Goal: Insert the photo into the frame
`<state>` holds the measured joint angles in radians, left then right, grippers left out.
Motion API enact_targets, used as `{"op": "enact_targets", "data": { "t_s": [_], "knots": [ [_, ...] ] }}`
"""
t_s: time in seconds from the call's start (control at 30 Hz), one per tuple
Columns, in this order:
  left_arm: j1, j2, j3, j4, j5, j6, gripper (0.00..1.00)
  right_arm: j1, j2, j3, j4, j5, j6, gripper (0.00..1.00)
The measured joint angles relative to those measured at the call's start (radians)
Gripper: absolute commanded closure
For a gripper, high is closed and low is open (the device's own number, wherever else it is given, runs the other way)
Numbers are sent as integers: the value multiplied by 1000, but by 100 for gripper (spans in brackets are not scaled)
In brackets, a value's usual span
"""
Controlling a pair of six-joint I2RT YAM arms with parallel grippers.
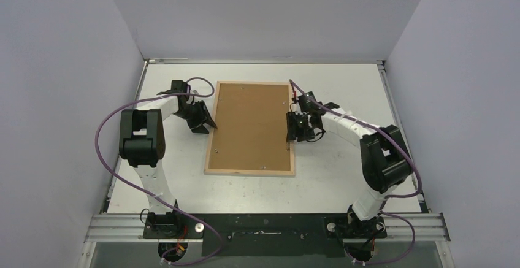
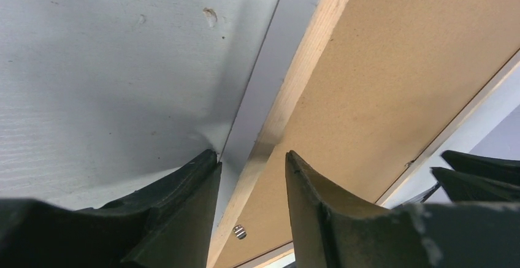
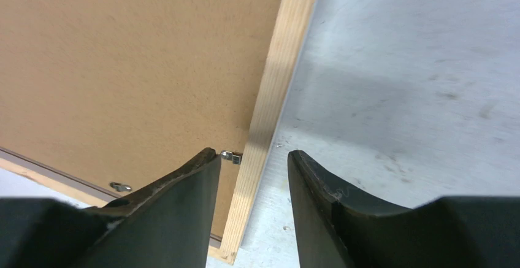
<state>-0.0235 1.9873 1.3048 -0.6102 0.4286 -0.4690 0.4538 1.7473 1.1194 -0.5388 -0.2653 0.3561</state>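
The frame lies back side up in the middle of the table, its light wood rim around a brown backing board. The photo is not in view. My left gripper is open at the frame's left edge; in the left wrist view its fingers straddle the wood rim. My right gripper is open at the right edge; in the right wrist view its fingers straddle the rim, with one fingertip right next to a small metal tab. Neither gripper holds anything.
The white table is walled in by grey panels on three sides. More metal tabs sit along the frame's inner edge. The right gripper's fingers show across the board in the left wrist view.
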Motion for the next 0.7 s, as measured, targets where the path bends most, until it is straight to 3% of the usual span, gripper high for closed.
{"op": "enact_targets", "data": {
  "t_s": [0.13,0.3,0.5,0.7],
  "knots": [
    [2,0,10,-4,17,3,52,-26,-82,28,2,45,72,43],
    [5,10,34,-9,8,10,48,-38,-68,145,18,126,128,31],
    [9,21,57,-8,2,16,46,-38,53,283,40,262,182,23],
    [12,40,87,-5,2,37,46,-38,227,420,65,342,250,21]
  ]
}}
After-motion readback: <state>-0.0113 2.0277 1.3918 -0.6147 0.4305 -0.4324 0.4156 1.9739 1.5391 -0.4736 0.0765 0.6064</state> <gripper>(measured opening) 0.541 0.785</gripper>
